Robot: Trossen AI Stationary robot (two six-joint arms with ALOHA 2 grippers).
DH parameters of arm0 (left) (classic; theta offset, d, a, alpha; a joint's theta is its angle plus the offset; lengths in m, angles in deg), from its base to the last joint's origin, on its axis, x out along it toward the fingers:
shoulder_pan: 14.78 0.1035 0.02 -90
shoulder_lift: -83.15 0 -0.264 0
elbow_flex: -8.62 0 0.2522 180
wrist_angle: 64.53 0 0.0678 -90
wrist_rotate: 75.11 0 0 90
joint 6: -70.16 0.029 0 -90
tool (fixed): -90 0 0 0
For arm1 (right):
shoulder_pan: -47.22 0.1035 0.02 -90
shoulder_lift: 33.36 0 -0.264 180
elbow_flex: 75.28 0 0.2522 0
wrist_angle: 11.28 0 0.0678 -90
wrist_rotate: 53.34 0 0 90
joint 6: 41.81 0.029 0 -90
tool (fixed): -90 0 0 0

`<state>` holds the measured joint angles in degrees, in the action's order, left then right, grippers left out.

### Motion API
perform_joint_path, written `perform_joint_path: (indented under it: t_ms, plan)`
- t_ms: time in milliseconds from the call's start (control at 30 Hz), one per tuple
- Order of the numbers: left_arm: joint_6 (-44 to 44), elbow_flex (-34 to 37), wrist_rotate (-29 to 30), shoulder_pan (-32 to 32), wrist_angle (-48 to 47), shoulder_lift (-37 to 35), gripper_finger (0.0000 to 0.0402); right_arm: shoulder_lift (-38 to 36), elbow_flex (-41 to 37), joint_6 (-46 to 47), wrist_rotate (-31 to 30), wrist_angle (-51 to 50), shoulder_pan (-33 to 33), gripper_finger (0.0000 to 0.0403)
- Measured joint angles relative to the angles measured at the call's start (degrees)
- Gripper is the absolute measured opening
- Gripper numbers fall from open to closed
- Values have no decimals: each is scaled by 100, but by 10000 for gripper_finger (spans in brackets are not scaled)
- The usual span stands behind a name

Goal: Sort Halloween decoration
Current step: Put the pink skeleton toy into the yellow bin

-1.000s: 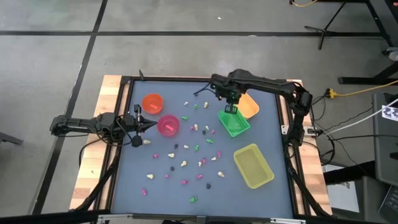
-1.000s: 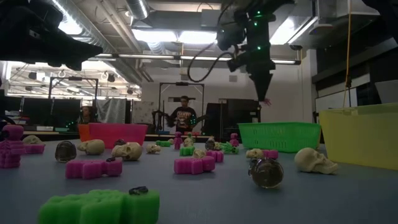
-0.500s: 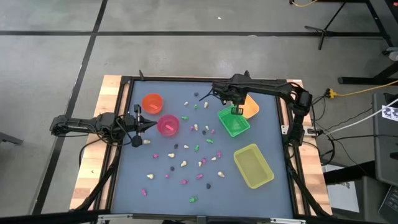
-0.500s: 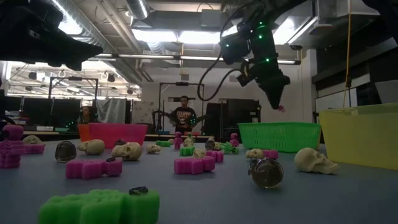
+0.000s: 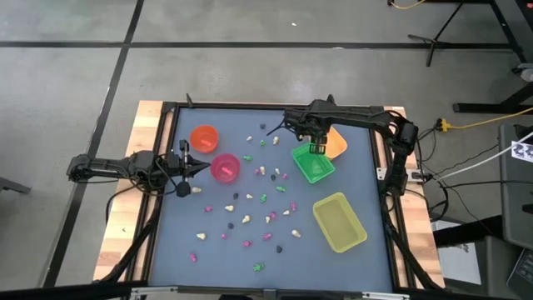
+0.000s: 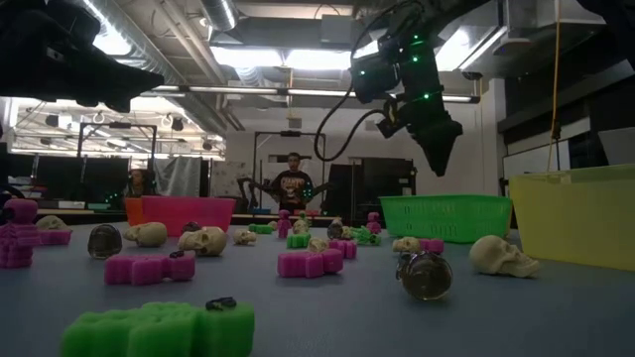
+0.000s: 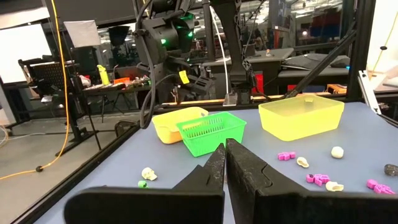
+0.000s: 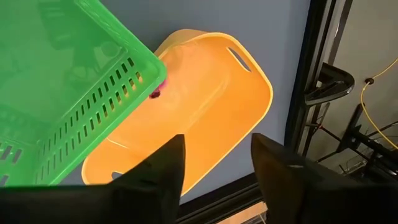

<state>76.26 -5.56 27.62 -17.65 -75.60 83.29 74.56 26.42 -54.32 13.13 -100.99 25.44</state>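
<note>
Small pink, green, cream and dark trinkets [image 5: 250,200] lie scattered on the blue table mat. My right gripper [image 8: 214,168] hangs open, slanting, above the place where the green tray [image 8: 56,93] meets the orange tray [image 8: 211,106]. It also shows in the high view [image 5: 316,148] and the low view [image 6: 442,159]. One pink trinket [image 8: 155,91] shows inside the orange tray beside the green tray's rim, clear of the fingers. My left gripper [image 5: 196,169] waits shut near the pink cup [image 5: 225,167].
An orange cup [image 5: 204,137] stands behind the pink cup at the far left. A yellow tray [image 5: 339,221] lies at the near right. The table's dark frame [image 8: 311,93] runs just past the orange tray. A person [image 6: 295,183] stands in the room beyond.
My right gripper has tipped from pointing straight down to a slant, shifting a little toward the table's right edge above the trays. It has opened and let go of the pink trinket that was at its fingertips.
</note>
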Motion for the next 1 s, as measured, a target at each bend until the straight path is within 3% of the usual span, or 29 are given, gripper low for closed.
perform_joint_path:
  t_ms: [367,733,1000]
  plan:
    - [-612,0,-22,0,-1,0,5,0,0,0,-2,2,0,214]
    - [-1517,0,-93,-5,143,54,122,0,2,0,-2,2,0,214]
    - [-1702,0,-459,-343,1293,859,136,0,2,0,-2,-3,0,214]
